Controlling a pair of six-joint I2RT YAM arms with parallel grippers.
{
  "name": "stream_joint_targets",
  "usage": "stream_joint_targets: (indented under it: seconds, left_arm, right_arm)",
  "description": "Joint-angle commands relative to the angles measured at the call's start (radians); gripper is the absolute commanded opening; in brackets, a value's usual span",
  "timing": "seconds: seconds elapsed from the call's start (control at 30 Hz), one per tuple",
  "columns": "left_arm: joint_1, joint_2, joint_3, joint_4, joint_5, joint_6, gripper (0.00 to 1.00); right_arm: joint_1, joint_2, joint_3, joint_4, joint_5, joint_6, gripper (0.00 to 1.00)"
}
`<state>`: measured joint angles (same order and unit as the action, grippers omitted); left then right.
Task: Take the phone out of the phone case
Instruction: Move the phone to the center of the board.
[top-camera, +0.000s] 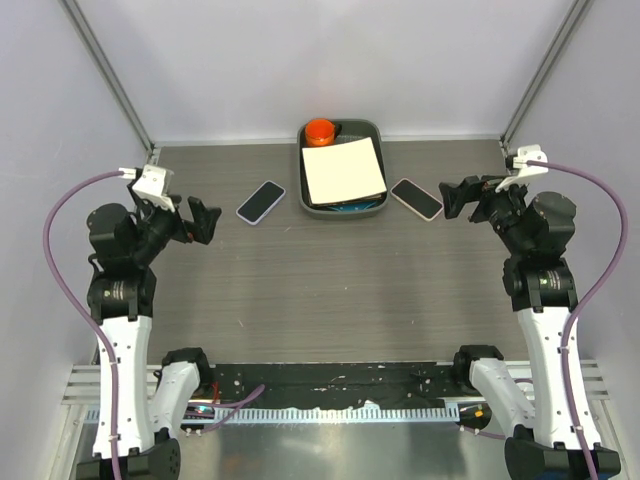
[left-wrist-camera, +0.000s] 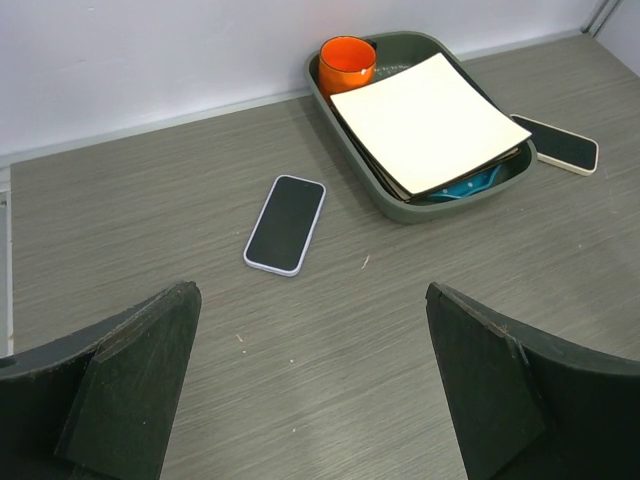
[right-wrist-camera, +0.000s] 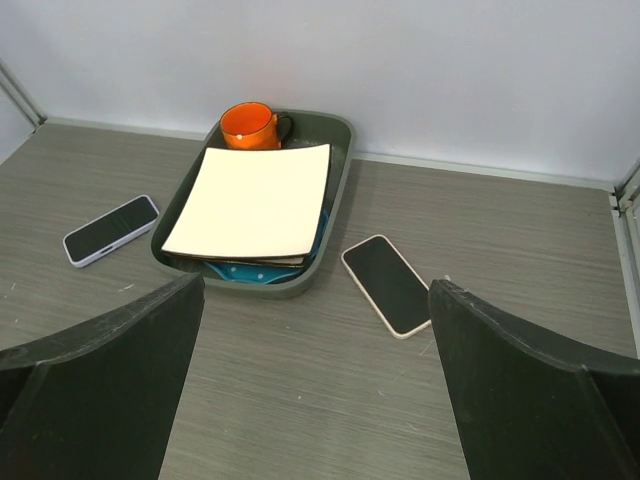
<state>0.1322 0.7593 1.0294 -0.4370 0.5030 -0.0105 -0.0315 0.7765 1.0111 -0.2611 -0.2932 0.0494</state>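
Evidently awaiting pickup, lavender-cased phone (left-wrist-camera: 286, 223) and cream-cased phone (right-wrist-camera: 388, 284) lie flat; we find left gripper (left-wrist-camera: 310, 320), right gripper (right-wrist-camera: 316, 310) wide, empty.

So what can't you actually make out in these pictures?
What is in the tray: in every view the white sheet covers it, and only an orange mug and some dark, tan and teal edges show.
The backs of the lilac-rimmed phone and the cream-rimmed phone: in all views they lie against the table.
Where case meets phone: too small to tell in the top view.
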Motion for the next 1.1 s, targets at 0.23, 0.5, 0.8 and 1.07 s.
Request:
stream_joint_targets:
  seconds: [0.23, 0.5, 0.8, 1.07]
  left_arm:
    - [0.004, 0.064, -0.022, 0.104, 0.008, -0.012, 1.0]
    - [-0.061, 0.208, 0.006, 0.093, -0.037, 0.006, 1.0]
    - [-0.218, 0.406, -0.006, 0.121, -0.144, 0.188, 1.0]
    - [-0.264, 0.572, -0.015, 0.222, -0.227, 0.256, 1.0]
  right_arm:
    - [0.005, -0.013, -0.025, 0.052, -0.075, -0.043, 1.0]
    - [0.005, -0.011, -0.045, 0.066, -0.092, -0.043, 1.0]
    - [0.005, -0.003, -0.063, 0.085, -0.096, -0.063, 1.0]
    - [0.005, -0.006, -0.077, 0.094, -0.113, -0.065, 1.0]
